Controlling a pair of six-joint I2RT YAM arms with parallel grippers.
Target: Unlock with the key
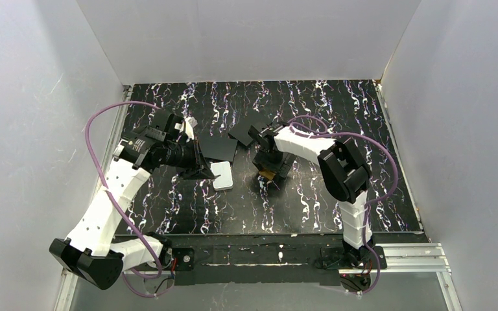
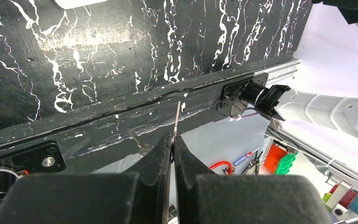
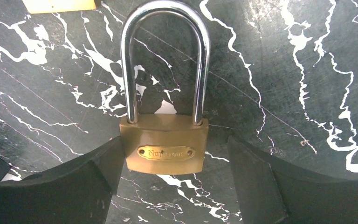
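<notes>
I'm pinching the key in the closed left gripper; the right gripper is straddling, open, the padlock lying on the desk. Shackle seated, key not inserted yet.

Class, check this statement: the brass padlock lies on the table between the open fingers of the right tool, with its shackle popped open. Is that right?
Not quite. The shackle is closed, both legs seated in the body, as the right wrist view shows. Otherwise yes: the brass padlock lies on the table inside the open right tool.
</notes>
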